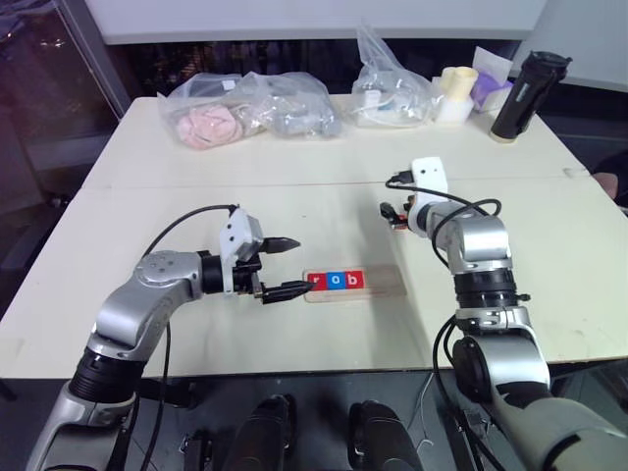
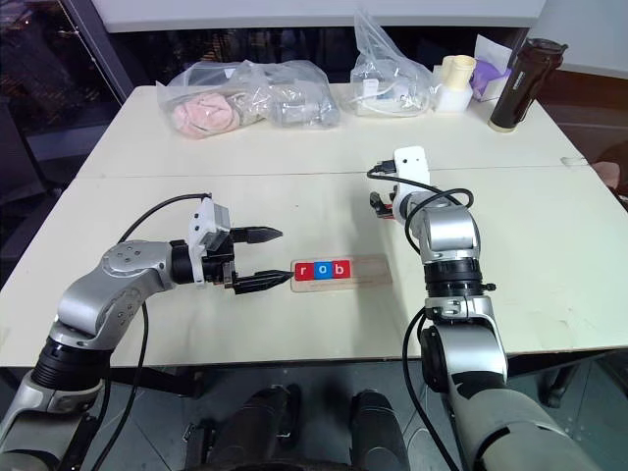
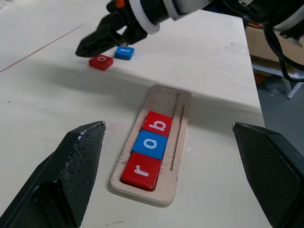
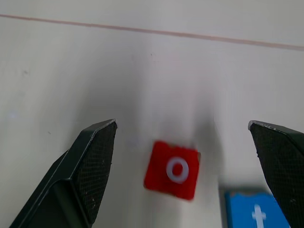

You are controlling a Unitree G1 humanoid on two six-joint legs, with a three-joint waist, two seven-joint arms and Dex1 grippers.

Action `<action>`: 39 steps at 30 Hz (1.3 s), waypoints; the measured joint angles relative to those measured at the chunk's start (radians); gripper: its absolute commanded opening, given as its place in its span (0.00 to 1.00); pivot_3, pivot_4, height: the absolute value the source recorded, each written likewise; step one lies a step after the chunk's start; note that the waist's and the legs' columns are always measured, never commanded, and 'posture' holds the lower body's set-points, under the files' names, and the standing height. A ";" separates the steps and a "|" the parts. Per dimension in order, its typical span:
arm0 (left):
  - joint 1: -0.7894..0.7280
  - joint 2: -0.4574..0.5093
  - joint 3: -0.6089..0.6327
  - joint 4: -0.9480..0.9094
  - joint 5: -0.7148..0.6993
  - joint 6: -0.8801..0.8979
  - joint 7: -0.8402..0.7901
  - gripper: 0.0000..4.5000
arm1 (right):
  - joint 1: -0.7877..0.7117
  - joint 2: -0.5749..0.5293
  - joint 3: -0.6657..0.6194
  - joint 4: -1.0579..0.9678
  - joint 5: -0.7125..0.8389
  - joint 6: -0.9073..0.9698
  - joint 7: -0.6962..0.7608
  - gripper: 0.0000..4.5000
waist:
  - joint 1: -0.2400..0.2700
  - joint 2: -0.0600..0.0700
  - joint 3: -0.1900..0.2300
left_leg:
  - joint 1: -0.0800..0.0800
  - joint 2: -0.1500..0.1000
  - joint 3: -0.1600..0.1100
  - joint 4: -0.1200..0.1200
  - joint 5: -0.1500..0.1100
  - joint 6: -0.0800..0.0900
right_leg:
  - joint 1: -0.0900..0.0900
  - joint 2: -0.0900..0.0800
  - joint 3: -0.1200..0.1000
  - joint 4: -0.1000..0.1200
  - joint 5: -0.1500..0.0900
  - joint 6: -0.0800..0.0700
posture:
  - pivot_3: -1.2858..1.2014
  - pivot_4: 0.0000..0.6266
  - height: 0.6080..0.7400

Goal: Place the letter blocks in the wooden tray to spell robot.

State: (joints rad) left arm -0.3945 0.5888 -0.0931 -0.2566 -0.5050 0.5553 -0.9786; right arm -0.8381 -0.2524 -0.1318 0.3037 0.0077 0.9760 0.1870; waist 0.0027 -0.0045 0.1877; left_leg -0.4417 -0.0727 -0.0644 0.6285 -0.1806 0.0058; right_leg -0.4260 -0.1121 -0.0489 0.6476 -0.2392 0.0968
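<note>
A: Start at the right gripper (image 4: pixel 183 142). What is it doing?

B: Its jaws stand wide with nothing between them, poised above the red o tile (image 4: pixel 173 169) lying flat on the table (image 1: pixel 196 172). That reads as lining up a pick. The blue t tile (image 4: pixel 256 212) lies just beside the o.

A: And where are those two relative to the wooden tray (image 3: pixel 174 102)?

B: Apart from it, out past its empty end. Inside the tray, r (image 3: pixel 142 171), o (image 3: pixel 152 143) and b (image 3: pixel 158 123) lie in a row touching, filling from one end, so the free stretch is left for the last two.

A: The left gripper (image 1: pixel 284 265)?

B: Also wide and empty, hovering by the tray's r end, one fingertip close to that end, perhaps to steady the tray

A: Anything further out?

B: Plastic bags (image 1: pixel 260 108) and a dark bottle (image 1: pixel 523 93) at the table's far edge, well clear of the tray
</note>
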 measured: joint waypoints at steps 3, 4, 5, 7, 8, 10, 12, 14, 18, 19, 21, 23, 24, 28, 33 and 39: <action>0.000 0.000 0.000 0.000 0.001 0.000 0.001 1.00 | 0.022 0.017 -0.004 -0.021 0.013 0.036 -0.020 0.99 | -0.008 0.000 0.000 | 0.000 0.000 0.000 0.000 0.000 0.000 | 0.000 0.000 0.000 0.000 0.000 0.000 | 0.52 0.24 0.88; 0.000 0.000 0.000 0.000 0.001 0.000 0.001 1.00 | 0.027 0.021 -0.004 -0.027 0.016 0.045 -0.024 0.99 | -0.013 0.000 0.000 | 0.000 0.000 0.000 0.000 0.000 0.000 | 0.000 0.000 0.000 0.000 0.000 0.000 | 0.52 0.24 0.88; 0.000 0.000 0.000 0.000 0.001 0.000 0.002 1.00 | 0.033 0.024 -0.004 -0.031 0.018 0.050 -0.025 0.99 | -0.015 0.000 0.000 | 0.000 0.000 0.000 0.000 0.000 0.000 | 0.000 0.000 0.000 0.000 0.000 0.000 | 0.52 0.24 0.88; 0.000 0.000 0.000 0.000 0.002 0.000 0.001 1.00 | 0.040 0.031 0.001 -0.038 0.020 0.048 -0.031 0.99 | -0.018 0.000 0.000 | 0.000 0.000 0.001 0.000 0.000 0.000 | 0.000 0.000 0.000 0.001 0.000 0.000 | 0.52 0.24 0.88; 0.000 0.000 0.000 0.000 0.003 -0.001 0.001 1.00 | 0.040 0.033 0.003 -0.038 0.020 0.047 -0.033 0.99 | -0.019 0.000 0.000 | 0.000 0.000 0.001 0.000 0.000 0.000 | 0.000 0.000 0.001 0.001 0.000 0.000 | 0.52 0.24 0.88; 0.000 0.000 0.000 0.000 0.003 -0.001 0.001 1.00 | 0.040 0.037 0.005 -0.037 0.022 0.045 -0.035 0.99 | -0.019 0.000 0.000 | 0.001 0.001 0.001 0.000 0.000 0.000 | 0.000 0.000 0.001 0.001 0.000 0.000 | 0.52 0.24 0.88; 0.000 0.000 0.000 0.000 0.003 -0.001 0.001 1.00 | 0.040 0.038 0.006 -0.032 0.027 0.037 -0.037 0.99 | -0.019 0.000 0.000 | 0.001 0.000 0.001 0.000 0.000 0.000 | 0.000 0.000 0.001 0.001 0.000 0.000 | 0.52 0.24 0.88; 0.000 0.000 0.000 0.000 0.003 -0.001 0.001 1.00 | 0.039 0.040 0.006 -0.019 0.032 0.021 -0.042 0.99 | -0.019 0.000 0.000 | 0.001 0.000 0.001 0.000 0.000 0.000 | 0.000 0.000 0.001 0.001 0.000 0.000 | 0.52 0.24 0.88; 0.000 0.000 0.000 0.000 0.003 -0.001 0.001 1.00 | 0.024 0.053 0.005 0.013 0.038 -0.001 -0.055 0.99 | -0.019 0.000 0.000 | 0.001 0.000 0.001 0.000 0.000 0.000 | 0.000 0.000 0.001 0.001 0.000 0.000 | 0.52 0.24 0.88; 0.000 0.000 0.000 0.000 0.003 -0.001 0.001 1.00 | 0.021 0.060 0.006 0.017 0.038 -0.003 -0.060 0.99 | -0.019 0.000 0.000 | 0.001 0.001 0.001 0.000 0.000 0.000 | 0.000 0.000 0.001 0.001 0.000 0.000 | 0.52 0.24 0.88; 0.000 0.000 0.000 0.000 0.003 -0.001 0.001 1.00 | 0.010 0.078 0.006 0.033 0.042 -0.004 -0.067 0.99 | -0.019 0.000 0.000 | 0.001 0.001 0.001 0.000 0.000 0.000 | 0.000 0.001 0.001 0.001 0.000 0.000 | 0.52 0.24 0.88; 0.001 0.000 0.000 -0.001 0.003 -0.001 0.003 1.00 | 0.009 0.089 0.006 0.045 0.049 -0.004 -0.074 0.99 | -0.019 0.000 0.000 | 0.001 0.001 0.001 0.000 0.000 0.000 | 0.000 0.001 0.001 0.001 0.000 0.000 | 0.52 0.24 0.88; 0.001 0.000 0.000 -0.001 0.003 -0.001 0.005 1.00 | 0.008 0.092 0.006 0.047 0.049 -0.004 -0.079 0.99 | -0.019 0.000 0.000 | 0.001 0.001 0.001 0.000 0.000 0.000 | 0.000 0.001 0.001 0.001 0.000 0.000 | 0.52 0.24 0.88; 0.009 0.000 0.000 -0.002 0.003 -0.001 0.012 1.00 | 0.003 0.094 0.002 0.058 0.052 -0.005 -0.099 0.82 | -0.019 0.000 0.000 | 0.001 0.001 0.001 0.000 0.000 0.000 | 0.000 0.001 0.001 0.001 0.000 0.000 | 0.52 0.24 0.88; 0.010 0.000 0.000 -0.006 0.003 -0.001 0.021 1.00 | 0.003 0.088 -0.006 0.064 0.055 -0.010 -0.110 0.26 | -0.021 0.000 0.000 | 0.001 0.001 0.001 0.000 0.000 0.000 | 0.000 0.001 0.002 0.001 0.000 0.000 | 0.52 0.24 0.88; 0.010 -0.003 -0.001 -0.019 0.003 -0.001 0.024 1.00 | 0.003 0.078 -0.009 0.060 0.057 0.001 -0.110 0.26 | -0.020 0.000 0.000 | 0.001 0.001 0.001 0.000 0.000 0.000 | 0.000 0.001 0.002 0.001 0.000 0.000 | 0.52 0.24 0.88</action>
State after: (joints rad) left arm -0.3848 0.5857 -0.0938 -0.2758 -0.5020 0.5547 -0.9550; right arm -0.8349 -0.1748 -0.1405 0.3636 0.0645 0.9772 0.0765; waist -0.0169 -0.0044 0.1876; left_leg -0.4407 -0.0717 -0.0633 0.6280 -0.1806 0.0059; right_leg -0.4264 -0.1107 -0.0471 0.6483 -0.2393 0.0968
